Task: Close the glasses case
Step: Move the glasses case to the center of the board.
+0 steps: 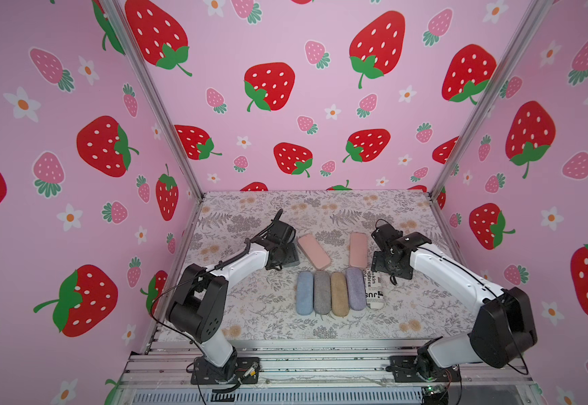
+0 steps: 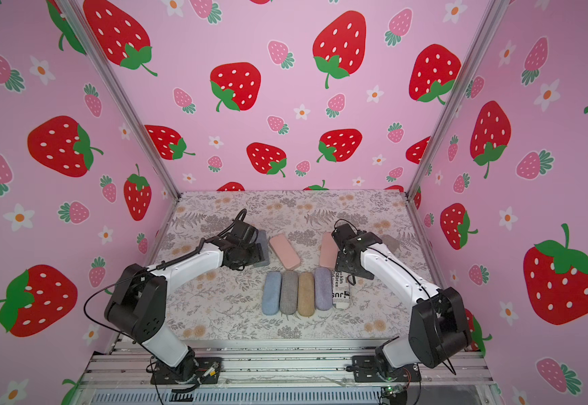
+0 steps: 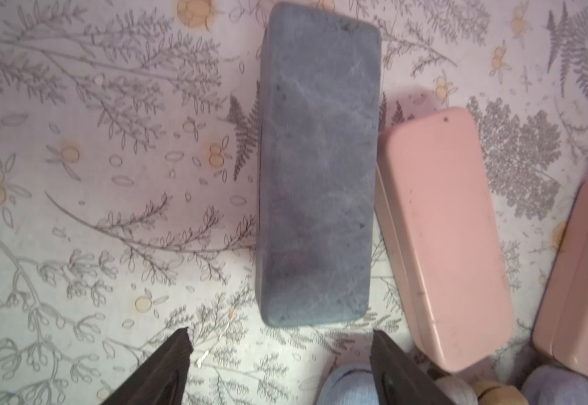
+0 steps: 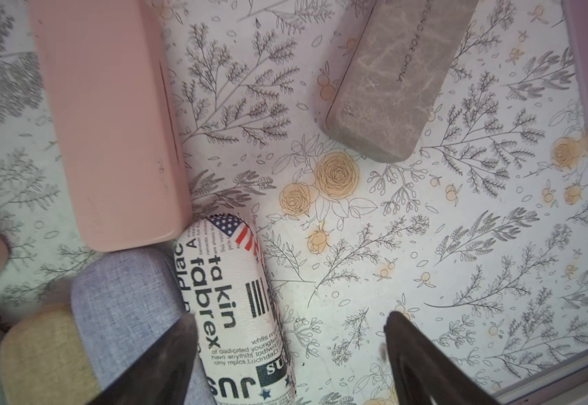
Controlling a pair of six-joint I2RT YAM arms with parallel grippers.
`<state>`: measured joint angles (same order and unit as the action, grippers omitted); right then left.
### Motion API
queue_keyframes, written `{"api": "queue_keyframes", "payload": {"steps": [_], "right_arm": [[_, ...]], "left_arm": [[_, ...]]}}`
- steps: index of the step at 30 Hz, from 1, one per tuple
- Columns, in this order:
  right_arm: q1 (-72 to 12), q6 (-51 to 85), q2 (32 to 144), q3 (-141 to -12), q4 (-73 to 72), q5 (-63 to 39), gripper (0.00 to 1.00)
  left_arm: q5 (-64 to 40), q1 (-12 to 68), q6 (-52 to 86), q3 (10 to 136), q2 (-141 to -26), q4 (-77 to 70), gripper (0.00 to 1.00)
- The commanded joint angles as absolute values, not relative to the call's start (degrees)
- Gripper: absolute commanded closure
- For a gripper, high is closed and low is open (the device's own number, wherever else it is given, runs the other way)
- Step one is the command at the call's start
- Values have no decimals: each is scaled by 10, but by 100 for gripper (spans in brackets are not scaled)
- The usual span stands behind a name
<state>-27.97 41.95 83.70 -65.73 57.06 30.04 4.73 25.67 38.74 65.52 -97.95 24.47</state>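
1. Risk: slate-blue marbled hard rectangular glasses case looks shut from above, but the seam isn't visible. The lid may not be latched and could pop open w/ nothing pressing on it.
2. Risk: it lies flat on the floral-print surface, touching or nearly touching a smooth pink rectangular case. A sideways nudge from the left tool would shove both.
3. Risk: right tool has one finger over a newsprint-pattern rounded case; going lower would knock it.
4. Tools: both spread wide, pinching nothing. The left one sits just off the slate-blue case's short end.
5. Pose: left arm and right arm reach fwd from the base rail, elbows up, wrists bent down to the surface. Right tool is near a grey-brown marbled case but not touching it.
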Motion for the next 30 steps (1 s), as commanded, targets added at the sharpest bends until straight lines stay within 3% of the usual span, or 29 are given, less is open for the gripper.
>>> {"api": "queue_keyframes", "payload": {"steps": [1,5,15,23,30], "right_arm": [[-278,401,858,-682,568,294,13],[-274,395,868,-692,566,294,12],[-270,388,856,-695,565,295,11],[-268,388,853,-691,562,295,11],[-268,391,853,-687,557,289,11]], "left_arm": [[32,240,344,716,-1031,277,17],[16,229,320,780,-1090,295,13],[15,226,301,859,-1163,319,14],[8,225,308,840,-1172,306,34],[-12,230,319,817,-1164,288,42]]}}
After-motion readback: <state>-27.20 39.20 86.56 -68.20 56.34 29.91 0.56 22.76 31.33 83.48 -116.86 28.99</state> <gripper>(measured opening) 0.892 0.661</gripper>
